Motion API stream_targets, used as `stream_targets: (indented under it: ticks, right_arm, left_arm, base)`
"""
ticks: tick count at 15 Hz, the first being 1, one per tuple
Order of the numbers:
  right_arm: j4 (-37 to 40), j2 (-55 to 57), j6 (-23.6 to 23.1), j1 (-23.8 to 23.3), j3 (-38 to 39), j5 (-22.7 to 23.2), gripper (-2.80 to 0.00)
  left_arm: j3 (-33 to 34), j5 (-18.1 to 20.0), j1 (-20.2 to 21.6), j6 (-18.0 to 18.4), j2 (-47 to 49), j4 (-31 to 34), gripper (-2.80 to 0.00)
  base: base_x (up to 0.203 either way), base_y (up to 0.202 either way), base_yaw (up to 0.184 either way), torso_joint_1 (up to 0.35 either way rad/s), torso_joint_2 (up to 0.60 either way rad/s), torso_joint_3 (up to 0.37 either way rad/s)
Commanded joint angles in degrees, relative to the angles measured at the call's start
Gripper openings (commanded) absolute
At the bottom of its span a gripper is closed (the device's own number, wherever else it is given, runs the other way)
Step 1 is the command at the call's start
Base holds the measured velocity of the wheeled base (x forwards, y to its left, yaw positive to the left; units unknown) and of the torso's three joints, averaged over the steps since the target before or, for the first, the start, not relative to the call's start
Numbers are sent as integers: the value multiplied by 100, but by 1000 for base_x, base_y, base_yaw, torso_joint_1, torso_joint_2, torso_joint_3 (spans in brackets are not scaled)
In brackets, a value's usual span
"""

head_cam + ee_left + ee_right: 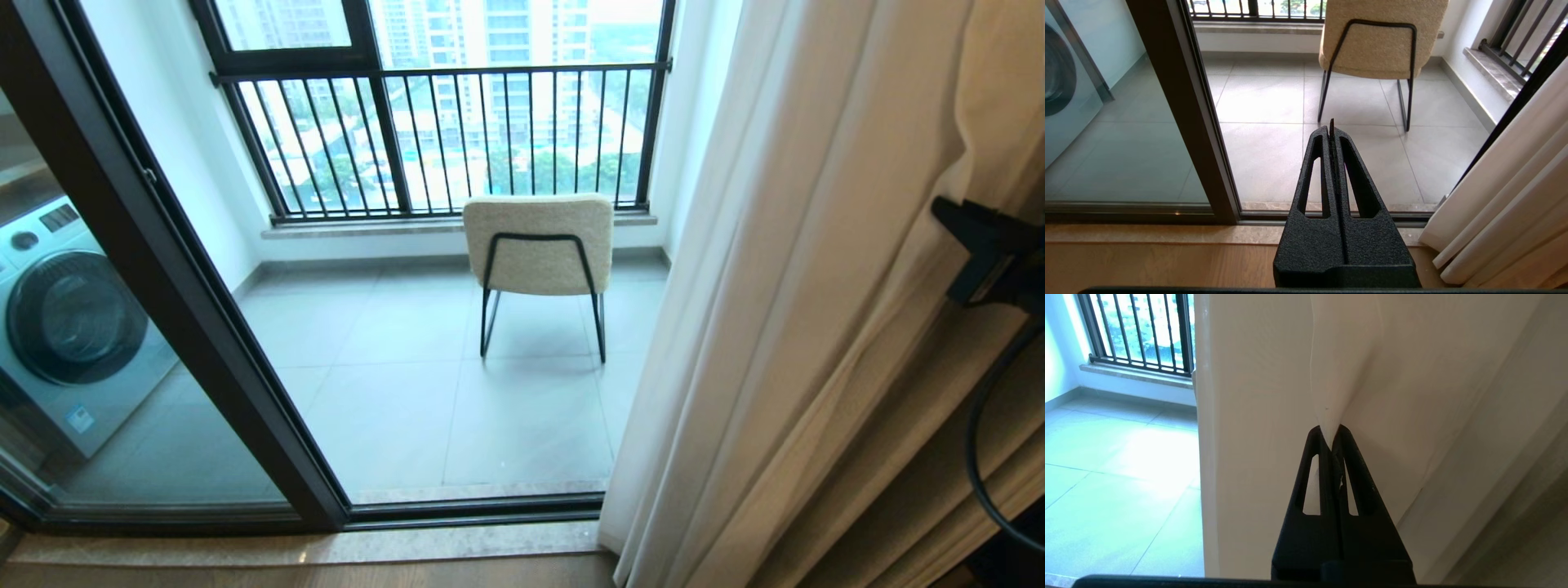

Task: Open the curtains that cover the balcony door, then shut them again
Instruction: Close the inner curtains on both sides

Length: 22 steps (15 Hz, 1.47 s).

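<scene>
Curtains (pixel 784 327) are gathered at the right of the balcony door (pixel 163 269); the doorway is uncovered. A fold is pinched by the right pincer (pixel 1332 435). Left pincer (pixel 1332 128) is closed, empty, above the floor.

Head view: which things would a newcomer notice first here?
The cream chair stands alone on the balcony tiles, before the black-barred railing window. On the right, the right gripper pinches a fold of the white curtains, drawn aside. A washing machine shows behind the glass at left.
</scene>
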<state>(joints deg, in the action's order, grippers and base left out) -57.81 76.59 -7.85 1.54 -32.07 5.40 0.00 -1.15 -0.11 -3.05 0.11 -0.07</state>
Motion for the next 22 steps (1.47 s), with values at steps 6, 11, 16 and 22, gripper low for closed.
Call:
stream_targets:
  ticks: [6, 11, 16, 22]
  right_arm:
    - [175, -584, 12, 22, 43, 31, -280]
    - [141, -602, 5, 31, 36, 30, -280]
    - [241, -705, -32, 31, 149, 14, -280]
    - [630, -1050, -59, 31, 403, -4, -280]
  left_arm:
    - [0, -7, 2, -3, -2, -1, -280]
    - [0, -6, 2, -3, -2, -1, -280]
    - [0, 0, 2, -3, -2, -1, -280]
    - [0, 0, 2, -3, -2, -1, -280]
  base:
    - [0, 0, 0, 0, 0, 0]
    - [0, 0, 0, 0, 0, 0]
    - [0, 0, 0, 0, 0, 0]
    - [0, 0, 0, 0, 0, 0]
